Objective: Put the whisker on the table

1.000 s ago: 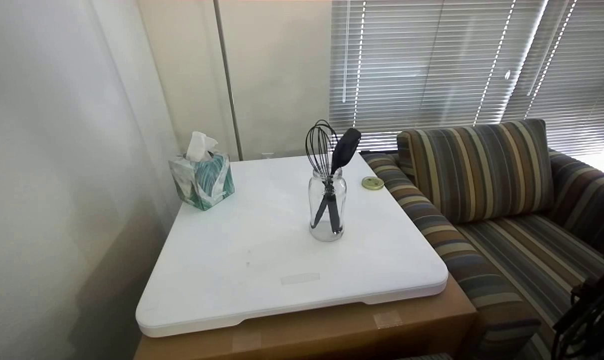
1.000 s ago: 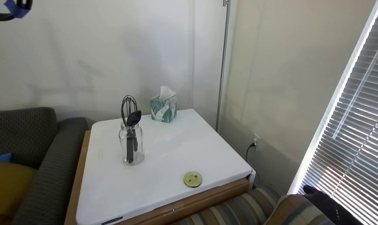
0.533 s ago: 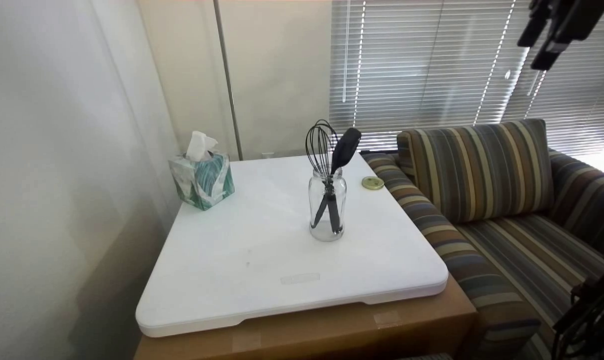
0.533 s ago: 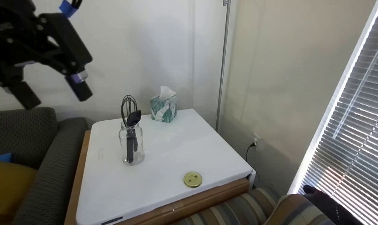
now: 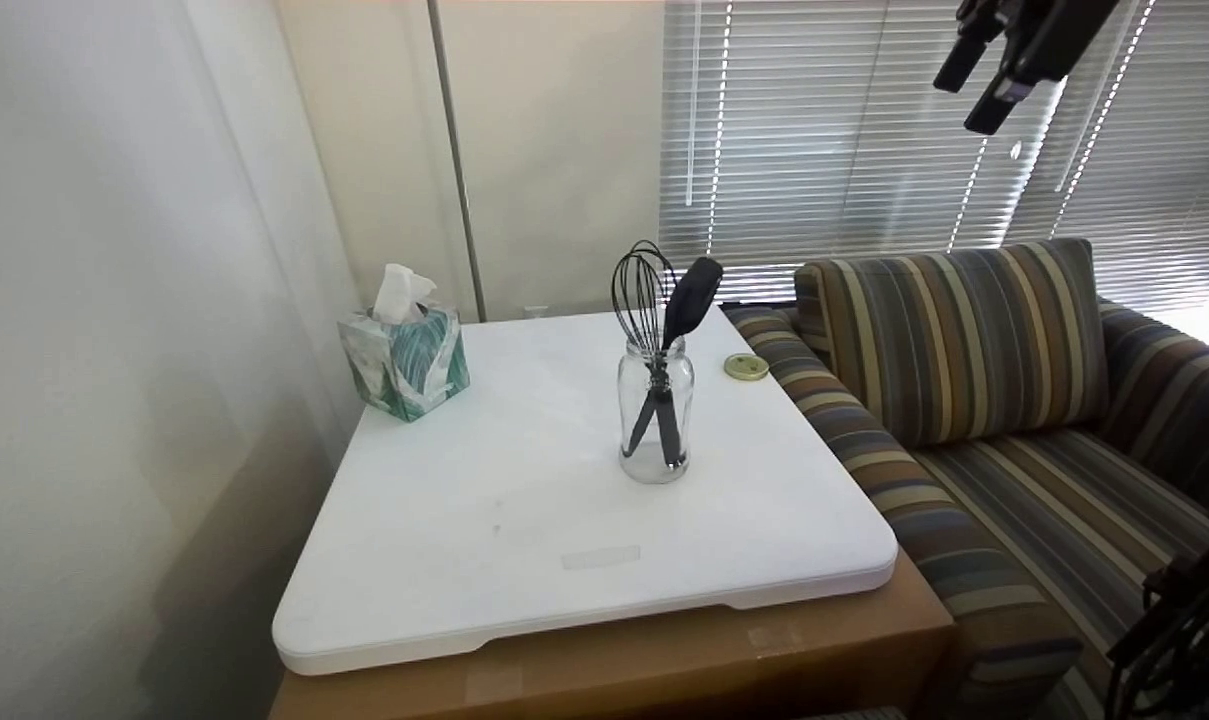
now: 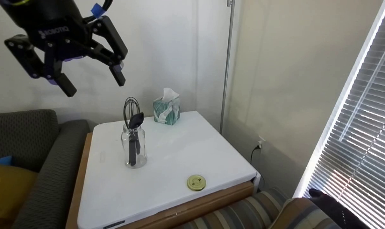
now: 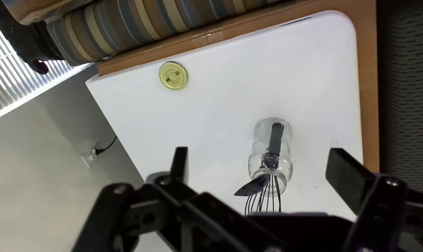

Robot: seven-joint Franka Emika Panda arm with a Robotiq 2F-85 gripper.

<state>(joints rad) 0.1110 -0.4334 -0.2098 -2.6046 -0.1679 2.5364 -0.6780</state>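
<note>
Loops up, the whisk leans with a black utensil in a clear jar standing on the white table, a gold lid and a tissue box near its edges, as I hold the gripper higher, fingers spread wide.

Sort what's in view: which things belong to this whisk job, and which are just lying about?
Job:
whisk
glass jar holding it
white table
open fingers

Just there:
black solid-headed utensil, same jar
gold lid
tissue box
striped sofa
</note>
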